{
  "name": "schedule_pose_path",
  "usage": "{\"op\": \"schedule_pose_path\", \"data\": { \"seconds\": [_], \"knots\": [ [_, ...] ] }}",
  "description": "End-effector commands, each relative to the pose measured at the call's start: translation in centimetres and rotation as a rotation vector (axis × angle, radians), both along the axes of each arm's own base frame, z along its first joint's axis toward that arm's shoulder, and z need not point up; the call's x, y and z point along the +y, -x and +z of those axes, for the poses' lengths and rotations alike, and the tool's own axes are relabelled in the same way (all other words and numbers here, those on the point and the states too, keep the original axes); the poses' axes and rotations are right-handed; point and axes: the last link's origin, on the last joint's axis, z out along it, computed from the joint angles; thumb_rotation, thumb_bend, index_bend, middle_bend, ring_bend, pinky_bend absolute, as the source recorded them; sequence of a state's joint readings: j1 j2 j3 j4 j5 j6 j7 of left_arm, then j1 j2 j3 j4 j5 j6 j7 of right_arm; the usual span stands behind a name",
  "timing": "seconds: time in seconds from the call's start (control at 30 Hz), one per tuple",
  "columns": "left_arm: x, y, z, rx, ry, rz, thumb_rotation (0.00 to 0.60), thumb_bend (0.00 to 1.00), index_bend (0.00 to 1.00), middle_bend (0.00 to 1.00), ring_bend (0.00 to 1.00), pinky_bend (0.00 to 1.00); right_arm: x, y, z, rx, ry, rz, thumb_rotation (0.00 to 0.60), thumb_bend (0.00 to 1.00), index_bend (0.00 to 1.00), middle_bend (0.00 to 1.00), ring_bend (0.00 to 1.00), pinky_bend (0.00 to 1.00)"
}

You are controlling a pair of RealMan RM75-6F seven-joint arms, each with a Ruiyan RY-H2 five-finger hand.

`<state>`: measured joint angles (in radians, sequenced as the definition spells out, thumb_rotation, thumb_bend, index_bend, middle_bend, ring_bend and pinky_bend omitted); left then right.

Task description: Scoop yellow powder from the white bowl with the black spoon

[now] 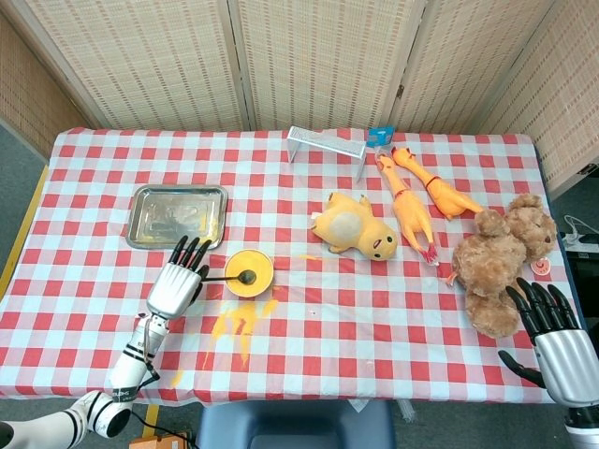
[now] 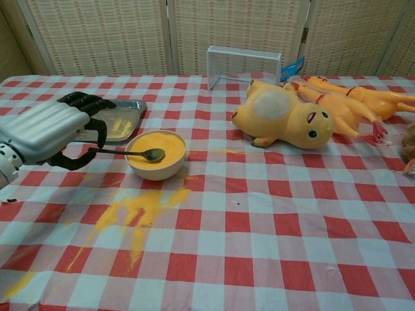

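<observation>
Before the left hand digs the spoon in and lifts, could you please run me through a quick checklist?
1. Left hand holds the black spoon by its handle: ok.
2. Spoon tip sits over the yellow powder inside the white bowl: ok.
3. Spoon already loaded: no.
4. Bowl upright on the table: ok.
5. Surroundings clean: not ok, spilled powder lies in front of the bowl.
6. Right hand is away from the bowl, holding nothing: ok.
</observation>
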<state>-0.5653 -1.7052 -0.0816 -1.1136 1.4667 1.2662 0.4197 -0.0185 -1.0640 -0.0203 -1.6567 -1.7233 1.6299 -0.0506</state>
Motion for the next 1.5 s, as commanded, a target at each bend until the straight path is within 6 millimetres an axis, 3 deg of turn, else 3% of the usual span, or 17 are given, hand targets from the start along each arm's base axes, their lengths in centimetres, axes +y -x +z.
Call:
{"op": "schedule_pose_path", "data": {
  "seconds": [0.03,1.5],
  "knots": [
    [0.01,-0.06,-0.05,0.005,-0.004,-0.006,0.6,0.46,0.44,0.05,0.0,0.04,0.02,0.0,0.04,0.0,0.001,0.0,0.6,0.08,0.0,0.0,0.0,0.0],
    [0.87,0.53,-0.22,0.015,-0.014,0.023,0.6,0.45,0.48,0.06,0.0,0.04,0.05,0.04,-0.02,0.003,0.0,-0.003,0.6,0.08,0.0,0.0,0.0,0.0]
  ]
}}
